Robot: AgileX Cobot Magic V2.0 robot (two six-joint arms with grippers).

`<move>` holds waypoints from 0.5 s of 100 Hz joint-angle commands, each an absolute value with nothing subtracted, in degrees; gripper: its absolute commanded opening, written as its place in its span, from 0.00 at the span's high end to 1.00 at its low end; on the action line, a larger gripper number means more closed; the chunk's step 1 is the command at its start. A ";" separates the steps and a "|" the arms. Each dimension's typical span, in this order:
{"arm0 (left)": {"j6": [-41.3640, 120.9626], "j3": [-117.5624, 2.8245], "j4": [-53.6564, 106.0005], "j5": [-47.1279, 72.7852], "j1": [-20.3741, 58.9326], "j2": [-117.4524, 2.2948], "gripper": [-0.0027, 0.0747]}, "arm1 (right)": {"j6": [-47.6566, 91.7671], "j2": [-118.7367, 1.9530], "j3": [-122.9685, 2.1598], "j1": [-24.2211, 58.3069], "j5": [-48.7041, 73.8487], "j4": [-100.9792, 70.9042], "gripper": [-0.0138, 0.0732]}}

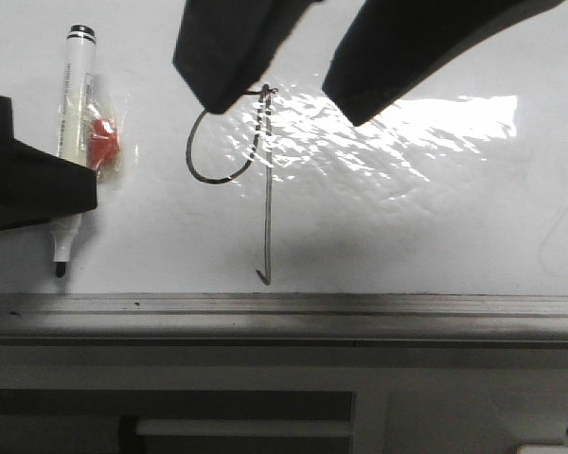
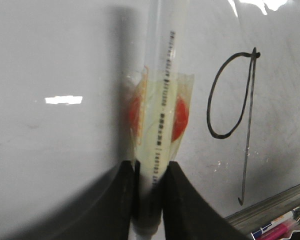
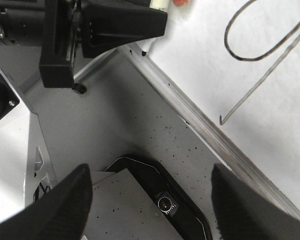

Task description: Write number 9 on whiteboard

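Glossy white whiteboard (image 1: 435, 218) with wrinkled sheen and bright glare patch, grey metal ledge (image 1: 284, 317) along lower edge; grey speckled surface (image 3: 140, 115) beyond ledge in right wrist view. Number 9 (image 1: 256, 151) drawn in thin black line mid-board, loop joined to long straight stem, tiny hook just above ledge. Left end effector (image 2: 150, 190) clenched on white marker pen (image 2: 160, 100), black fingers pinching barrel near tip end, orange-red tape patch on barrel, pen held off board left of number 9, well apart from it. Right end effector (image 3: 150, 200) released, fingers spread wide, nothing between, hanging above loop top in front view.
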State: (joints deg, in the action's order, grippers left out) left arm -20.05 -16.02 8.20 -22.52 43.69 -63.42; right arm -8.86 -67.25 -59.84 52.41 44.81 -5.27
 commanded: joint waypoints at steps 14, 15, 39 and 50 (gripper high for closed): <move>-20.58 -17.36 6.78 -23.64 43.81 -63.02 0.99 | -8.46 -66.39 -60.81 52.50 42.04 -4.73 0.34; -20.58 -17.36 6.40 -23.64 43.81 -63.02 0.99 | -8.46 -66.39 -60.81 52.50 42.04 -4.73 0.34; -20.83 -17.36 5.46 -28.28 43.81 -62.92 0.63 | -8.46 -66.39 -59.73 52.50 40.97 -4.73 0.34; -20.83 -17.36 5.33 -30.68 43.81 -62.92 0.44 | -8.46 -66.39 -59.73 52.50 40.34 -4.64 0.34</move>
State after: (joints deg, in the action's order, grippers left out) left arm -20.44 -16.02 4.92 -25.15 43.69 -63.52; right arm -8.86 -67.25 -58.36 52.41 44.32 -5.27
